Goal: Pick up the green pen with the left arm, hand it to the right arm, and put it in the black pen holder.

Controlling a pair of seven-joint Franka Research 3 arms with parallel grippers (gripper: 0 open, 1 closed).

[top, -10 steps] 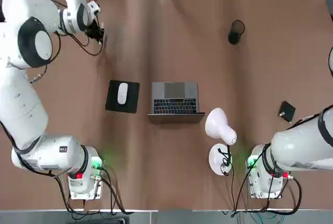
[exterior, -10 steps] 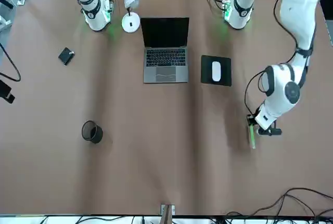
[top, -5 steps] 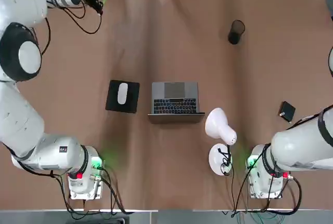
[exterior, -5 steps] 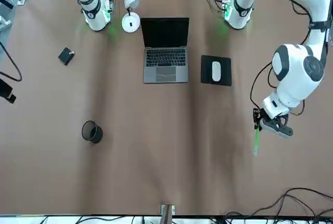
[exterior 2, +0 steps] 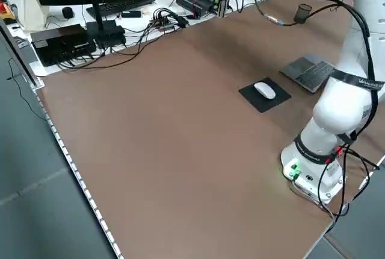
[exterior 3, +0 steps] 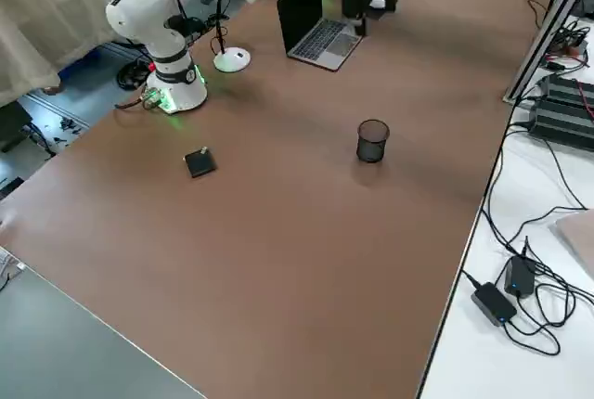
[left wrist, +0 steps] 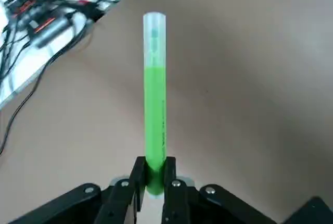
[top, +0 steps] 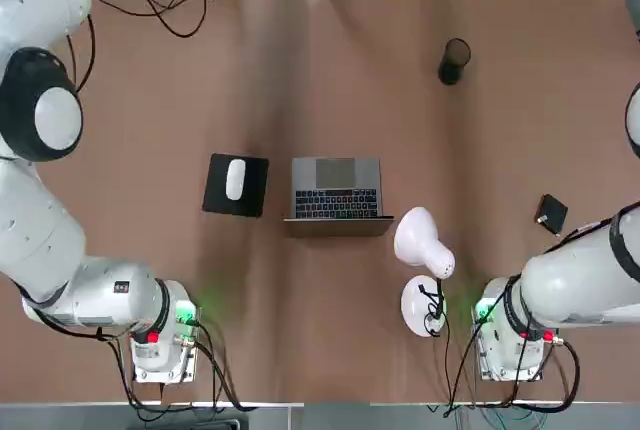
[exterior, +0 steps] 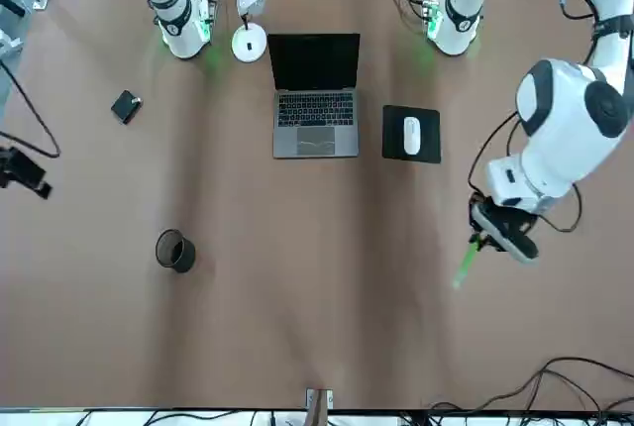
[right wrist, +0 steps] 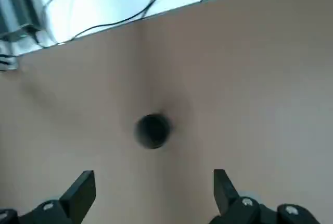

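1. Pen point(left wrist: 155, 104) is clamped at one end in left gripper point(exterior: 492, 238), raised off the table point(exterior: 327, 327), tip slanting down.
2. Right gripper point(right wrist: 151, 195) fingers spread wide, empty, off to one side of the holder point(right wrist: 152, 130).
3. Holder stands well apart from the pen.

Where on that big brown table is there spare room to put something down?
Plenty: the wide bare stretch between the laptop and the black pen holder, and the table edge far from the arms. It is crowded around the mouse, laptop and lamp.
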